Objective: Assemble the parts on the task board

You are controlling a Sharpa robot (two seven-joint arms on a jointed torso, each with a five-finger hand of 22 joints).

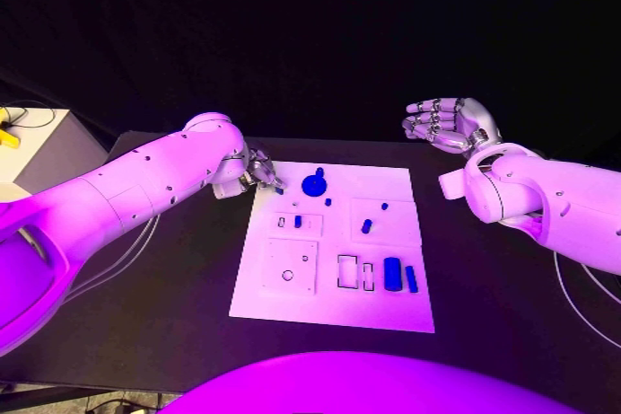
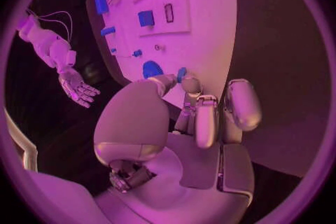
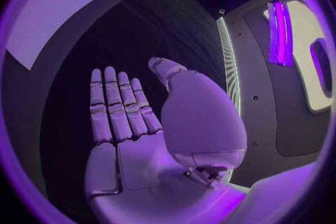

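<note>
Currently left hand [image 2: 189, 106] closing on small blue part [image 2: 182, 74] at task board [image 1: 389, 297] corner; could slip. Right hand [image 3: 133, 117] part open, idle.

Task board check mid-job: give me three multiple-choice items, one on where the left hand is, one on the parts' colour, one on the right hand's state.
1. Where is the left hand?
A. at the far left corner of the task board
B. at the board's near right corner
C. off the table

2. What colour is the large round part?
A. yellow
B. blue
C. green

3. What state is the right hand in?
A. gripping a part
B. pressing on the board
C. part open, holding nothing

Answers: 1 A, the head view shows it at that far corner; 2 B, it reads blue against the white plate; 3 C, its fingers are part open and empty, away from the board.
</note>
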